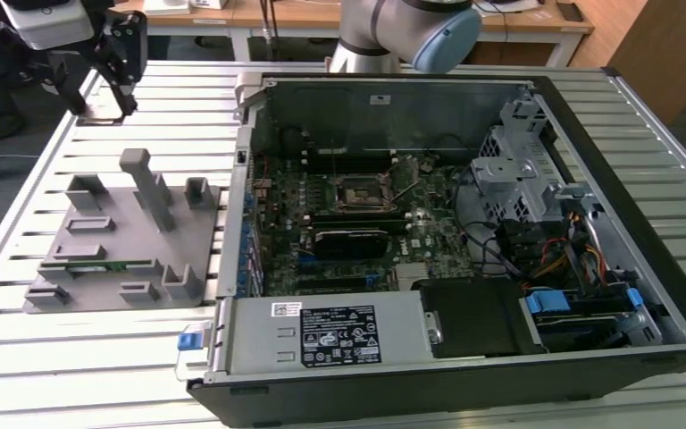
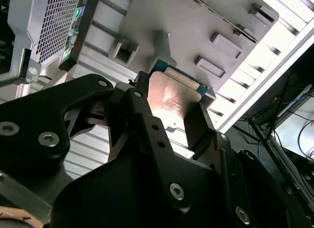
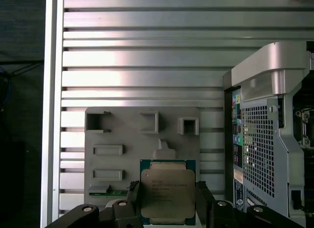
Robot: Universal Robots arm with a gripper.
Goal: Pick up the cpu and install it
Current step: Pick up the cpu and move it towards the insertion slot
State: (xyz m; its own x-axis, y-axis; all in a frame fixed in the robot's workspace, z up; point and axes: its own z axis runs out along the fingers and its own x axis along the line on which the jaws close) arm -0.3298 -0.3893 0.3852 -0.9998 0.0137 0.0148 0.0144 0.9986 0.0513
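Observation:
The cpu (image 3: 168, 191), a small square chip with a silvery top and a green rim, sits between my gripper's (image 3: 168, 204) two black fingers (image 3: 134, 198), which are shut on its opposite edges. The second wrist view shows the same hold: the cpu (image 2: 171, 95) is clamped in the gripper (image 2: 171, 117). In the exterior view my gripper (image 1: 111, 94) hangs high over the far corner of the table at the exterior view's left, well above the grey fixture (image 1: 117, 232). The black socket frame (image 1: 359, 192) lies on the motherboard inside the open computer case (image 1: 463, 223).
Below the held chip lies the grey fixture (image 3: 142, 139) with raised blocks and pockets, and a green memory stick (image 3: 105, 192) lies in one slot. The slatted aluminium table (image 3: 147, 56) stretches around it. The case's perforated wall (image 3: 260, 139) stands beside the fixture.

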